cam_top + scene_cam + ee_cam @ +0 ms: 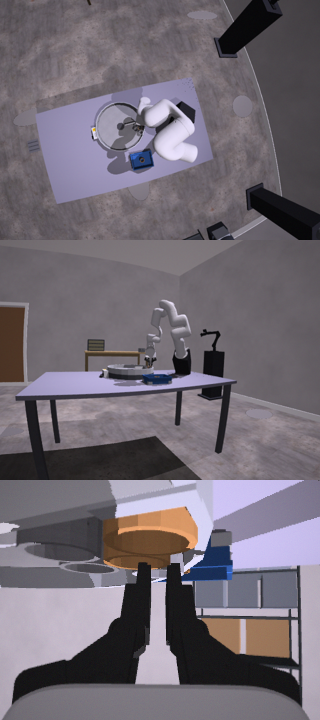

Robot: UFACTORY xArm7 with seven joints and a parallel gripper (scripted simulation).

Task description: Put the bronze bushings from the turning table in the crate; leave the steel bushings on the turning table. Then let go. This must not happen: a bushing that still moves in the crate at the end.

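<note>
The round grey turning table [119, 126] stands mid-table. My gripper [138, 128] hangs over its right edge; it also shows in the side view [150, 360]. In the wrist view the fingers stand only a narrow gap apart with nothing between them, their tips right at the rim of a bronze bushing [150, 542] on the table. Grey steel bushings [55, 550] [87, 567] lie beside it. The blue crate [141, 159] sits in front of the turning table and holds one bronze bushing [141, 161].
The arm's black base [185, 110] is at the table's right rear. A small white and yellow box [94, 132] sits at the turning table's left edge. Black pillars [248, 25] stand on the floor beyond the table.
</note>
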